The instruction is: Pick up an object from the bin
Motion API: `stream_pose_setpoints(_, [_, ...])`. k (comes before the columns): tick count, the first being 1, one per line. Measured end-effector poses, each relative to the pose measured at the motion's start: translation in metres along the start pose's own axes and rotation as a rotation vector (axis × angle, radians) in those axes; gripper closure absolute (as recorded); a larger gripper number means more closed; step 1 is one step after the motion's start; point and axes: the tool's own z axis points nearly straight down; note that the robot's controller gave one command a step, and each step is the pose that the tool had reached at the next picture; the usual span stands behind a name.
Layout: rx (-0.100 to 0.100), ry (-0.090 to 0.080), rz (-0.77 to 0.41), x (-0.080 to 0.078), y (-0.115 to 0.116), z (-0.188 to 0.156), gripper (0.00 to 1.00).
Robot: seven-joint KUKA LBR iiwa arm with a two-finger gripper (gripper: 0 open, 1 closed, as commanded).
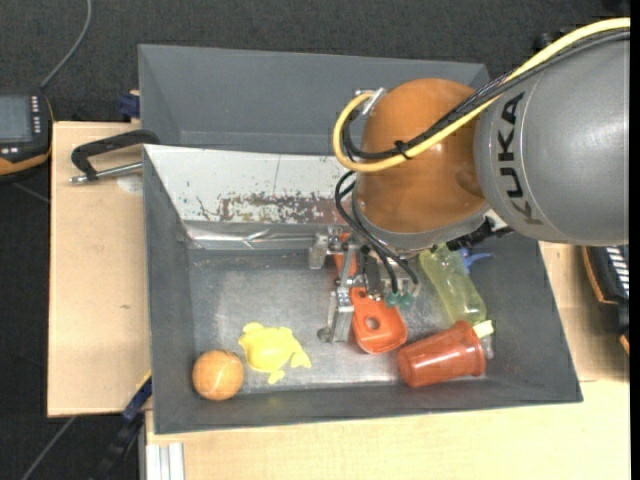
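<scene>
My gripper (340,303) hangs low in the middle of the bin, under the arm's orange dome. Right beside it, to its right, an orange-red plastic piece with a round hole (375,328) lies on the bin floor; whether the gripper touches it I cannot tell. A red cup-shaped container (443,357) lies on its side just right of that piece. A pale green clear bottle (455,290) lies behind the red container, partly under the arm.
A crumpled yellow thing (271,348) lies left of the gripper near the front wall. An orange ball (217,375) rests in the front left corner. The arm and its dome cover the bin's back right.
</scene>
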Motion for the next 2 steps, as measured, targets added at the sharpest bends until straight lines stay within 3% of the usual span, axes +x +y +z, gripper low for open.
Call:
stream_pose_setpoints(1, [-0.001,-0.009,0.002,-0.002,-0.001,-0.004,0.00])
stream_pose_setpoints(2, [-0.001,-0.005,-0.058,0.003,-0.034,0.025,0.00])
